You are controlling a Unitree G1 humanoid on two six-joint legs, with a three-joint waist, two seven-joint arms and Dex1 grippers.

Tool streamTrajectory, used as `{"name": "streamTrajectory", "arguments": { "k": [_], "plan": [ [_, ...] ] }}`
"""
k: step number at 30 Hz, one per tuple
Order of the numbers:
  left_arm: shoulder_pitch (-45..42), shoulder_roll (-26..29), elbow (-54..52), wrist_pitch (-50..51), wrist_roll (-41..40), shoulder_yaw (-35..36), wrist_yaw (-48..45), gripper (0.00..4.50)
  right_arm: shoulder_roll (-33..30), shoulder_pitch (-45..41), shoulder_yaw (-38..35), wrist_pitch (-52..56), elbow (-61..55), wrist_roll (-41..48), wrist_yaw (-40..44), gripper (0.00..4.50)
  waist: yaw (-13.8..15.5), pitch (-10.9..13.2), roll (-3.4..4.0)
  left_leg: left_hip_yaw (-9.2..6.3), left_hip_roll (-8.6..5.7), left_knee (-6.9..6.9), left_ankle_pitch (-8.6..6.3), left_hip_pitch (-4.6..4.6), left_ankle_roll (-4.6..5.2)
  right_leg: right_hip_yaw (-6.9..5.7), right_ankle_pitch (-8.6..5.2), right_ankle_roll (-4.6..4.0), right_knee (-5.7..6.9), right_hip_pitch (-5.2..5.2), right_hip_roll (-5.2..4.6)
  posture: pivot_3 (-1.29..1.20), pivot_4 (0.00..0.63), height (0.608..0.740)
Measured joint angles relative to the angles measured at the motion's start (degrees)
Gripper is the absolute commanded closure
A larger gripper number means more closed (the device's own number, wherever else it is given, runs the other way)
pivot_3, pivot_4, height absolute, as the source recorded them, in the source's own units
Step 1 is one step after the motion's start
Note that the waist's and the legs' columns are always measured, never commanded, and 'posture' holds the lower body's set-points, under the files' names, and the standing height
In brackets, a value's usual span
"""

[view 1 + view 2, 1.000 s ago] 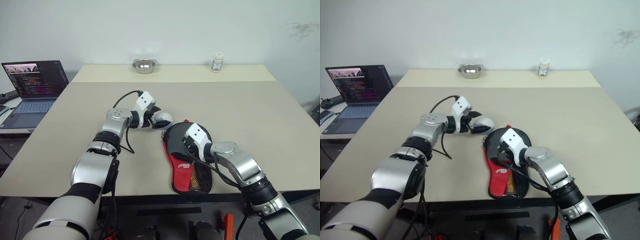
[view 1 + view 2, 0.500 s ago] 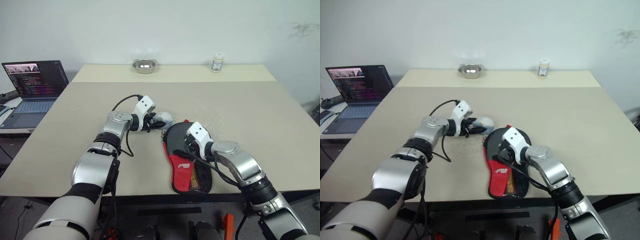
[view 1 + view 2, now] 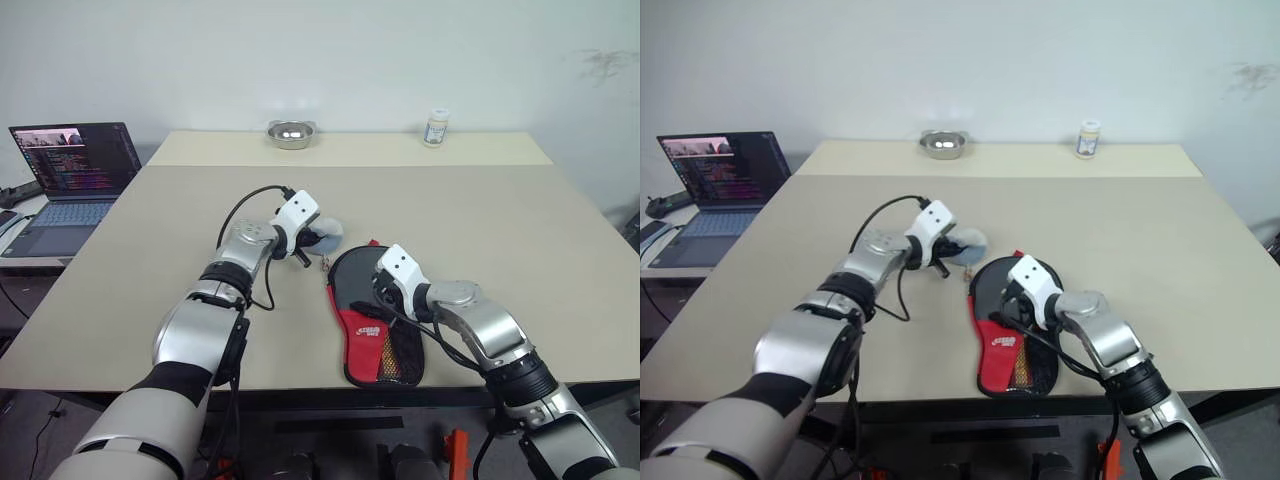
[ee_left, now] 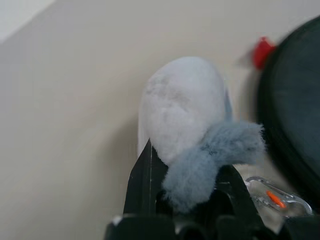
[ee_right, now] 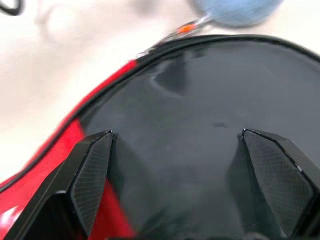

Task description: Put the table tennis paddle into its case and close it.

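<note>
Beige table is seen bearing the case near its front edge, black round end and red lower part; the paddle cannot be made out. Just beside the case, a grey-white plush charm is pinched by the left gripper. Over the case's black face, the right gripper is held spread wide.

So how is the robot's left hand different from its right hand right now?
The left hand is squeezed shut on a fluffy grey-and-white toy, which sits on the table next to the case; the right hand is wide open and holds nothing. The left hand is off to the side of the case, but the right hand rests over the case's black round part. Both have two black fingers.
</note>
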Motion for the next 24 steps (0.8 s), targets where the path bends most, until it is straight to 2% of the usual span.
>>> {"name": "streamTrajectory", "arguments": {
  "k": [4,9,14,18,24],
  "plan": [
    [-2.3,-3.2,1.2,-1.9,4.5,-2.4,7.4,4.32,0.0,0.2,0.0,1.1,0.3,0.2,1.3,0.0,0.0,0.0,-0.01,-0.05,0.02,-0.08,-0.01,0.56,0.01,-0.07,-0.02,0.04,-0.15,0.59,0.01,0.0,0.15,0.74],
    [-5.0,-6.7,2.0,-4.6,9.4,-5.6,14.1,4.32,0.2,0.1,0.3,1.1,0.6,-0.5,1.6,0.0,0.0,-0.1,-0.04,-0.05,0.04,-0.09,-0.01,0.62,0.0,-0.08,-0.03,0.05,-0.16,0.65,0.02,0.0,0.15,0.74],
    [-6.6,-10.0,2.9,-8.7,17.1,-12.0,19.9,4.32,0.9,0.1,0.4,1.0,1.0,-1.3,1.6,0.0,0.0,-0.2,-0.06,-0.04,0.05,-0.09,-0.01,0.69,0.0,-0.07,-0.18,0.31,-0.15,0.71,0.02,0.0,0.15,0.74],
    [-8.5,-13.0,3.9,-11.1,20.9,-14.7,23.1,4.32,1.1,0.7,0.4,1.0,0.3,-2.0,1.5,0.0,0.0,-0.3,-0.06,-0.05,0.05,-0.09,-0.02,0.69,0.0,-0.08,-0.22,0.37,-0.15,0.72,0.02,0.0,0.15,0.74],
    [-10.6,-17.8,4.2,-14.5,22.2,-15.6,24.0,4.32,1.4,1.7,0.5,1.0,-1.0,-3.0,1.5,0.0,0.1,-0.3,0.01,-0.04,0.04,-0.13,-0.02,0.68,0.0,-0.07,-0.26,0.44,-0.19,0.73,0.01,0.0,0.15,0.74]
  ]
}}
